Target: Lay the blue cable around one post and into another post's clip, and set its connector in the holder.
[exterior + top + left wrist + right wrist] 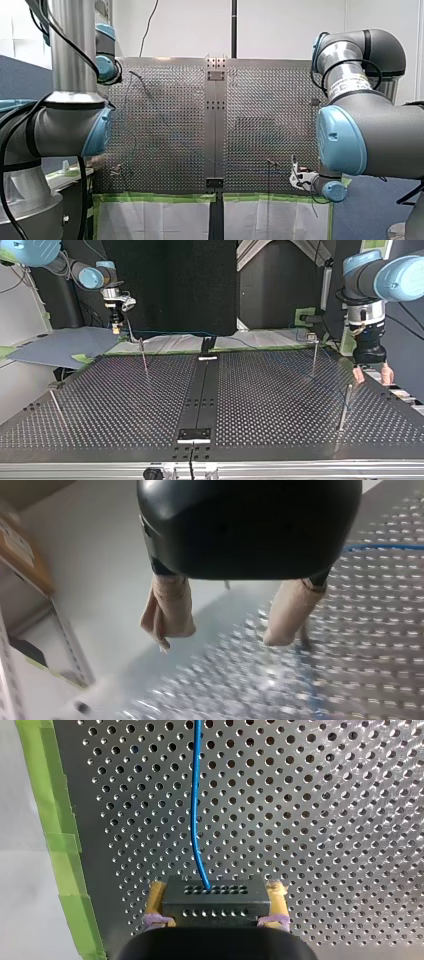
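Cable point(195, 795), blue, looked light and limp, trailing across the counter point(325, 820) from its rigid black connector point(214, 901), the likely best hold, clamped in the right hand point(215, 896); left hand point(220, 634) hung released, empty.

My left pincer point(219, 639), beige fingers point(170, 605) spread and empty, hangs above the perforated table point(380, 645).

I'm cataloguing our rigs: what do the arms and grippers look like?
My left arm and my right arm: silver tubes, grey joints, light blue caps, black cables; the right's tube bears a printed band. My left gripper: black body, beige pads. My right gripper: black body, yellowish fingers.
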### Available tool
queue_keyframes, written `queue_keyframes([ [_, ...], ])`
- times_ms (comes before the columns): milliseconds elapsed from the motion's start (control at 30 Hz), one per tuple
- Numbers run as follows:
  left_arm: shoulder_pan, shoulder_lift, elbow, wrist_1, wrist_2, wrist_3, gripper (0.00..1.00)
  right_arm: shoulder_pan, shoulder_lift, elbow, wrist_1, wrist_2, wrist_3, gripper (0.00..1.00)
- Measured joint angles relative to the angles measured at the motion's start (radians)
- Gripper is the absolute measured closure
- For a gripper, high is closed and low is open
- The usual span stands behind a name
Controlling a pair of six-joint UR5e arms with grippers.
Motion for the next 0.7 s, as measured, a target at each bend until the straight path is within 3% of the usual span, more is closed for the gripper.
queue_keyframes([
  [100,0.005,0.031,0.023,-0.031,-0.010,0.031,0.00,0.000,0.000,0.000,0.001,0.000,0.002,1.00],
  [200,0.006,0.051,0.051,-0.061,0.006,0.061,0.00,0.001,0.001,0.000,0.000,0.001,0.006,1.00],
  [700,-0.032,0.069,0.194,-0.205,0.077,0.204,0.00,0.010,0.000,0.000,0.005,0.002,0.008,1.00],
])
